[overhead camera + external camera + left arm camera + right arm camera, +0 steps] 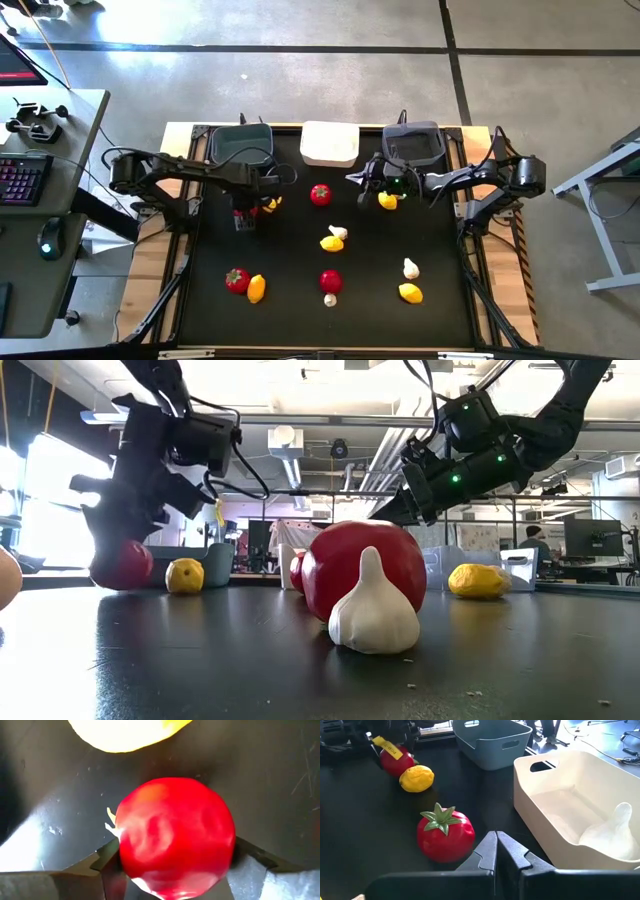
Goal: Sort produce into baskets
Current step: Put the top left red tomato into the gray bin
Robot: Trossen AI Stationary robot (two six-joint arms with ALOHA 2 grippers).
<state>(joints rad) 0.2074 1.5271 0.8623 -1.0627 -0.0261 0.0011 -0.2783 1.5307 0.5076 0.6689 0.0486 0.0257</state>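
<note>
Left pincer point(172, 865) around tomato point(175, 835) (lemon point(127, 732) beside) — touching.

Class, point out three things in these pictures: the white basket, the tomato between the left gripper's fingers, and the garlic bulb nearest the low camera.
white basket point(329, 143), high view, floor.
tomato point(175, 837), left wrist view, red skin.
garlic bulb point(374, 612), low view, body.

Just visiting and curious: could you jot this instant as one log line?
left gripper: closing around red round toy tomato on black table | right gripper: shut, empty | white plastic bin: holds one white bulb
</note>
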